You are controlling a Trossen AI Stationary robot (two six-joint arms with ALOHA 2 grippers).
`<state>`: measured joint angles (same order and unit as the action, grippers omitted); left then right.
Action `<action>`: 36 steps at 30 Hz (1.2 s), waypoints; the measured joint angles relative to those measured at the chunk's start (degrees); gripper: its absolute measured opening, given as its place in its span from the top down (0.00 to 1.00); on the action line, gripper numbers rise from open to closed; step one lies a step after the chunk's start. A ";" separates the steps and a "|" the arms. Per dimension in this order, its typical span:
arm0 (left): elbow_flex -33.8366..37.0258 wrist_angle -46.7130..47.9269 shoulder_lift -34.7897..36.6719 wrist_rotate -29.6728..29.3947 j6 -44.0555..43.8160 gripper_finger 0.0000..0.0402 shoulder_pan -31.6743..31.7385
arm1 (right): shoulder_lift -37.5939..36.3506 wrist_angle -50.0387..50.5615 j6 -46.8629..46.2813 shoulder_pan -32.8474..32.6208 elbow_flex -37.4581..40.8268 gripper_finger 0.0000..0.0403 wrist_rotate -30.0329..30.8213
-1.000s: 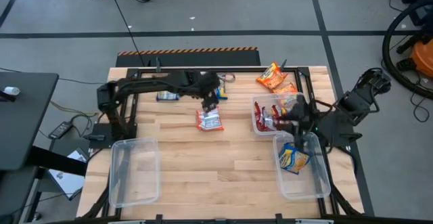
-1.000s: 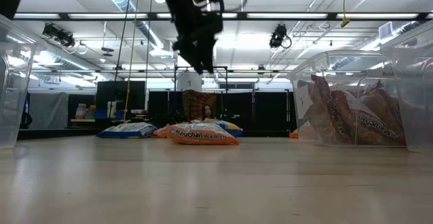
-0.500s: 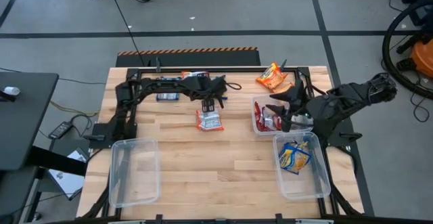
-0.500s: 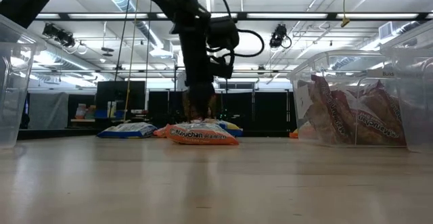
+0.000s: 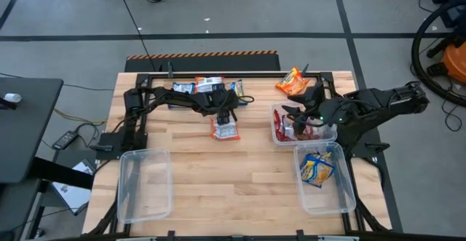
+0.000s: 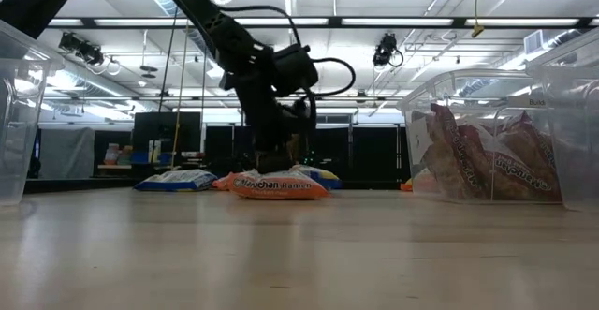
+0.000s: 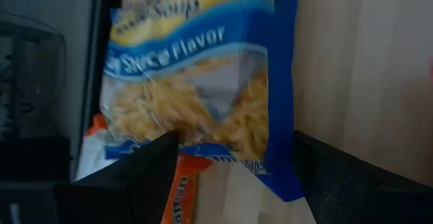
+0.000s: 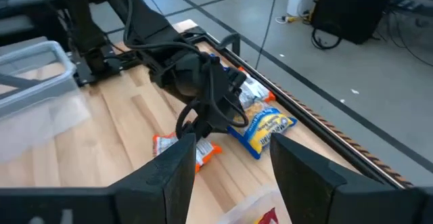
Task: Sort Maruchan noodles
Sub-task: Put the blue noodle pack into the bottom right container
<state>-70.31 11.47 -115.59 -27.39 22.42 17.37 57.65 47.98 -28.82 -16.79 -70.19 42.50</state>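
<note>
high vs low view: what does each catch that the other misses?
High only: the blue-and-yellow packet in the near right bin, the orange packet at the far edge, and the right gripper, open above the red-packet bin.
Low only: the room's ceiling lights behind the table.
Both: the empty bin near the left arm, and the left gripper, open, down at the blue-and-yellow packet near the far edge.

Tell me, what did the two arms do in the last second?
The left gripper dropped, open, to the blue-and-yellow packet near the far edge. The right gripper, open, shifted a little farther back over the bin of red packets. Bins stayed put.
</note>
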 joint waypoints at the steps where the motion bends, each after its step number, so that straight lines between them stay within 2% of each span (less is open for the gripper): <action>1: 0.48 -0.59 -0.26 0.19 0.09 0.29 0.22 | 0.34 -0.28 0.03 0.29 0.00 0.52 -0.03; 4: 0.83 -1.09 -0.52 -0.70 0.54 0.30 0.53 | 1.35 -2.38 0.10 1.11 0.00 0.52 -0.11; 7: 1.02 -2.30 -0.55 -0.77 0.69 0.39 0.54 | 2.18 -4.13 1.08 1.84 0.00 0.52 -0.16; 10: 1.02 -4.48 -0.56 -0.93 0.74 0.55 0.43 | 2.70 -5.04 3.52 2.32 0.00 0.52 -0.20; 15: 1.02 -5.10 0.02 -0.99 -0.55 0.90 0.46 | 2.40 -3.94 8.61 3.22 0.00 0.52 -0.22; 17: 1.02 -5.06 1.76 -0.92 -1.00 0.97 0.37 | 1.99 -2.88 11.72 4.01 0.00 0.52 -0.17; 23: -3.29 3.53 11.42 0.62 -7.51 0.97 -0.18 | 2.68 -3.52 21.44 7.82 0.00 0.51 -4.44; 27: -8.36 7.92 17.29 9.57 -16.21 0.97 -0.15 | 4.80 -8.31 23.72 10.95 0.00 0.48 -6.03; 29: -10.70 8.63 18.55 11.96 -20.81 0.98 -0.68 | 6.40 -11.49 26.03 12.65 0.00 0.45 -8.19; 32: -14.18 11.14 18.99 12.03 -26.61 0.98 -1.86 | 9.49 -17.47 28.70 14.95 0.00 0.38 -12.28; 36: -17.82 16.46 18.98 12.12 -35.65 0.98 -3.35 | 12.51 -23.20 31.30 15.91 0.00 0.31 -12.94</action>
<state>-88.14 27.94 -96.62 -15.27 -13.23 14.02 70.16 24.78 2.48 -0.89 -70.19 29.56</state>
